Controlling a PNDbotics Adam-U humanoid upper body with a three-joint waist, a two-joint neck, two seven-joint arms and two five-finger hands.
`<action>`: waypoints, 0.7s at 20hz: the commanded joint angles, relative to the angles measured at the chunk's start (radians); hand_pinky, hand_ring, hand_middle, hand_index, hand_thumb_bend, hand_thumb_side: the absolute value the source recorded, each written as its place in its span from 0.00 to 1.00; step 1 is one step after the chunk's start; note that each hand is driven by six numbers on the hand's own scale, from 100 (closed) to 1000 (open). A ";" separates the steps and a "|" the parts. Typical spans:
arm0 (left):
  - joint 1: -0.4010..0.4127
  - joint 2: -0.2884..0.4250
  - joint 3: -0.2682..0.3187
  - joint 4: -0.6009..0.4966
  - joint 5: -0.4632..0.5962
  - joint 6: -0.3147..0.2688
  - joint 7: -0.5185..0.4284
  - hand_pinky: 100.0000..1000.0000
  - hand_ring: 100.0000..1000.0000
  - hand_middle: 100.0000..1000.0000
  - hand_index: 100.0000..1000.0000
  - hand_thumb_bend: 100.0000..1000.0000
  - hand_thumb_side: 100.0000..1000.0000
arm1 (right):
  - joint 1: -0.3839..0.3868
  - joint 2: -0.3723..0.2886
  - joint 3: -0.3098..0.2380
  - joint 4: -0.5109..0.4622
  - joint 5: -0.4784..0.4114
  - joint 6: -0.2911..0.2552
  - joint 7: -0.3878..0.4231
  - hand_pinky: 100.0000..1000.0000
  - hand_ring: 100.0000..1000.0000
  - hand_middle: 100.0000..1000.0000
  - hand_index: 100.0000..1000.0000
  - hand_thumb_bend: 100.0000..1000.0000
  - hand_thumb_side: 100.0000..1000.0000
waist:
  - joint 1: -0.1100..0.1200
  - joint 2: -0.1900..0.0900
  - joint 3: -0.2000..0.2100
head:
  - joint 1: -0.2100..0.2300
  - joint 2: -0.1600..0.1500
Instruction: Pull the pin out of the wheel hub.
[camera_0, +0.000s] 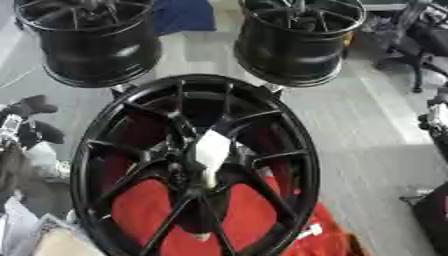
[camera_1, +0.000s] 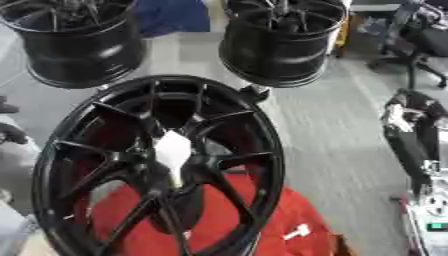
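Down below everything in the left eye view, a grey plank-look floor (camera_0: 367, 125) is stretching off to the far side, and a red cloth (camera_0: 153, 210) is showing through the spokes of the big black wheel (camera_0: 197, 165) that's filling most of the frame. Two more black rims are sitting further back, one at far left (camera_0: 87, 42) and one at far right (camera_0: 297, 40), with something blue (camera_0: 184, 15) lying between them. The robot's left hand (camera_0: 26, 120) is hanging at the left edge, just beside the big wheel's rim and not touching it. Dark fingers are pointing right, toward the wheel, but whether they're curled or relaxed I honestly can't tell. Right of that hand, at the middle of the hub, a white tapered pin (camera_0: 210, 152) is sticking out toward the camera, so it's still seated in the wheel. A dark bit of arm is peeking in at the right edge, no hand visible there.

Switching to the right eye view, the same wheel is sitting further left, with the pin well apart from the right arm (camera_1: 411, 135). That arm is hanging along the right edge, black with silver and white parts, away from the wheel. The hand itself isn't showing. An office chair (camera_1: 420, 35) is standing at the far right corner.
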 joint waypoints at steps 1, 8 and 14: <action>-0.005 0.011 -0.002 -0.013 -0.001 -0.001 -0.006 0.50 0.47 0.66 0.81 0.00 0.76 | -0.020 -0.077 0.004 -0.024 0.015 0.008 0.015 0.53 0.51 0.58 0.73 0.00 0.37 | -0.002 -0.010 0.002 | -0.003 -0.003; -0.005 0.014 -0.008 -0.010 -0.003 -0.002 -0.012 0.50 0.47 0.66 0.81 0.00 0.76 | -0.080 -0.295 0.053 -0.050 0.042 0.038 0.089 0.56 0.52 0.61 0.75 0.00 0.20 | -0.005 -0.012 0.011 | -0.003 -0.003; -0.005 0.014 -0.012 -0.007 -0.007 -0.002 -0.017 0.50 0.47 0.66 0.81 0.00 0.77 | -0.208 -0.563 0.152 -0.061 0.049 -0.038 0.251 0.60 0.54 0.68 0.81 0.00 0.15 | -0.008 -0.011 0.023 | -0.013 -0.003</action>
